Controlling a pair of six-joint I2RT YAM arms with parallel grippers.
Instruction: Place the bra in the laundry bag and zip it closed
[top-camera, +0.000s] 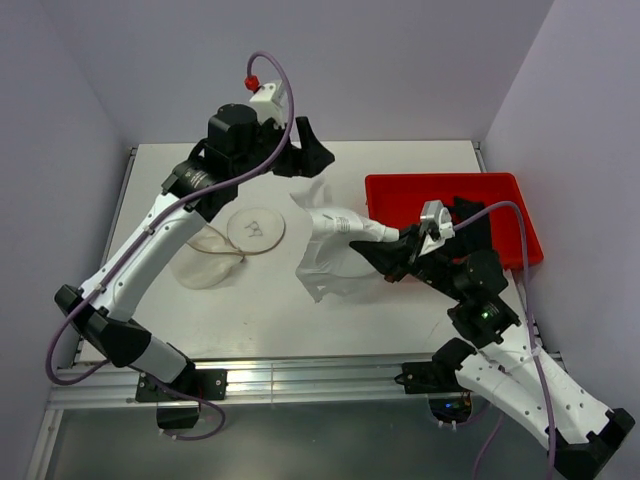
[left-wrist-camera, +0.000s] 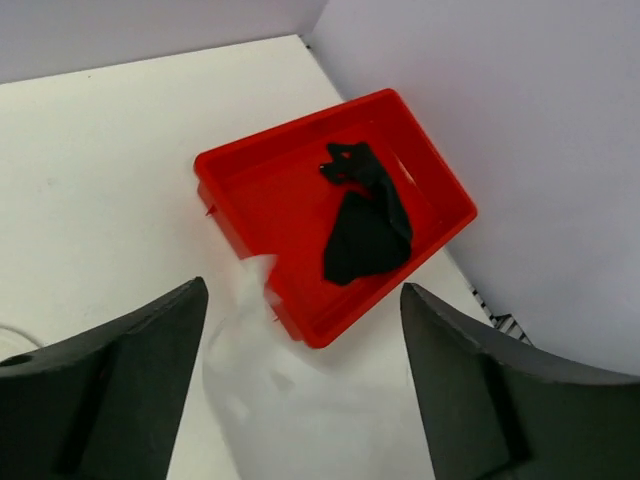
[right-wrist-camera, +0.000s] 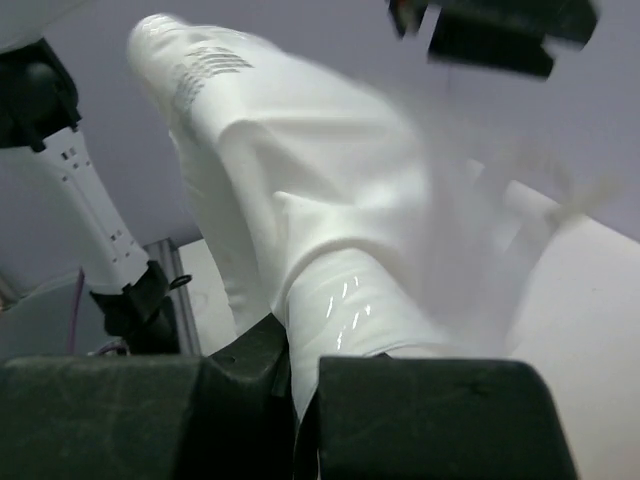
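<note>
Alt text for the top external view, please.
The right hand is shut on a white bra near the middle of the table. The left hand is open behind it. At left lies the mesh laundry bag, its round lid flat beside it; a red bin sits at right.

I see a lab test cell here: plain lilac walls (top-camera: 400, 60) close around a white table (top-camera: 260, 320) mounted on an aluminium rail (top-camera: 300, 378).
</note>
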